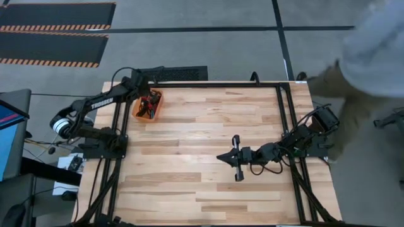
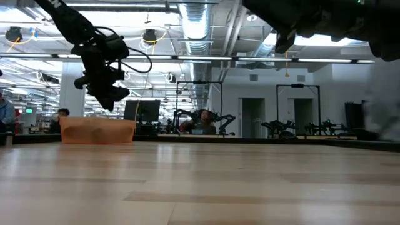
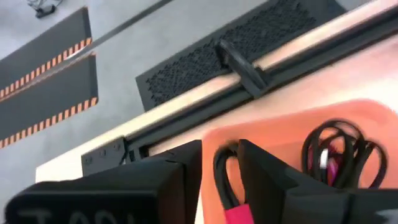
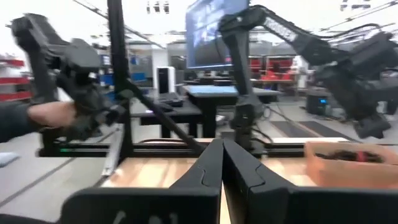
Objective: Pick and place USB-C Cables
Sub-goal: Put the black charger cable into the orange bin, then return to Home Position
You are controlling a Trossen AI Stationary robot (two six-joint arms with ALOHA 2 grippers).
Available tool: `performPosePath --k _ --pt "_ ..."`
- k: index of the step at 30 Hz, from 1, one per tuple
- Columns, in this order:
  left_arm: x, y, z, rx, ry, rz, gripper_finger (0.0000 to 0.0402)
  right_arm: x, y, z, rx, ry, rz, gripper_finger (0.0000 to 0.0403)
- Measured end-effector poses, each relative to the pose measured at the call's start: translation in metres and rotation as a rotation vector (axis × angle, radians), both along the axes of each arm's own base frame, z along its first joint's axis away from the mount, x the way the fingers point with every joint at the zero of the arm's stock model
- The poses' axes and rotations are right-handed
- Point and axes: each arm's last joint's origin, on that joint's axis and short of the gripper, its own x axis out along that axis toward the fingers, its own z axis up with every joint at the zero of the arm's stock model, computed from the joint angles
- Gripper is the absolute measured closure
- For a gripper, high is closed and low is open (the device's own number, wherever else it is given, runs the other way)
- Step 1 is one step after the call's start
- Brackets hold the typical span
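Your left claw (image 1: 149,94) hangs just above the orange bin (image 1: 149,105) at the far left corner of the worktop (image 1: 202,157). In its wrist view the two dark, blocky fingers (image 3: 267,180) stand slightly apart, and a thin black cable loop with a magenta end (image 3: 231,193) sits in the gap between them; you cannot tell whether it is pinched or already loose. Beyond the fingers, the bin's smooth orange floor holds the other USB-C Cables (image 3: 339,155): glossy black coils with a strip of magenta showing among the loops. Your right claw (image 1: 235,159) is well above the middle of the worktop, its two flat, tapered fingers (image 4: 208,171) pressed together with nothing between them. The worktop is pale wood in long butcher-block strips, ringed by a black metal frame (image 1: 287,126). Behind the bin lies a black perforated mat (image 3: 249,43) on the grey floor. A person in grey (image 1: 372,50) stands beside the far right corner.
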Motion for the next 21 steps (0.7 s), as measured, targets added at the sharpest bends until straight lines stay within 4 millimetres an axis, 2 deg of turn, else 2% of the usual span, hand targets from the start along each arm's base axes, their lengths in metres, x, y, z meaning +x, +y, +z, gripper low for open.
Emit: performPosePath --k 3,8,13,16,21 --pt "0.000 -0.001 0.005 0.019 -0.015 -0.016 0.0291 0.001 -0.002 -0.002 -0.021 0.023 -0.013 0.0380" --pt "-0.001 -0.011 0.024 0.070 -0.084 -0.091 0.0277 0.005 -0.010 -0.006 -0.041 0.055 -0.043 0.0382" --pt "0.004 -0.036 0.051 0.191 -0.296 -0.263 0.0276 0.006 -0.020 -0.007 -0.045 0.067 -0.076 0.0383" --pt "0.009 -0.058 0.060 0.314 -0.480 -0.432 0.0276 -0.008 -0.028 -0.008 -0.033 0.061 -0.077 0.0389" --pt "0.013 -0.096 0.052 0.391 -0.763 -0.807 0.0276 -0.053 -0.041 -0.007 0.017 -0.017 -0.051 0.0398"
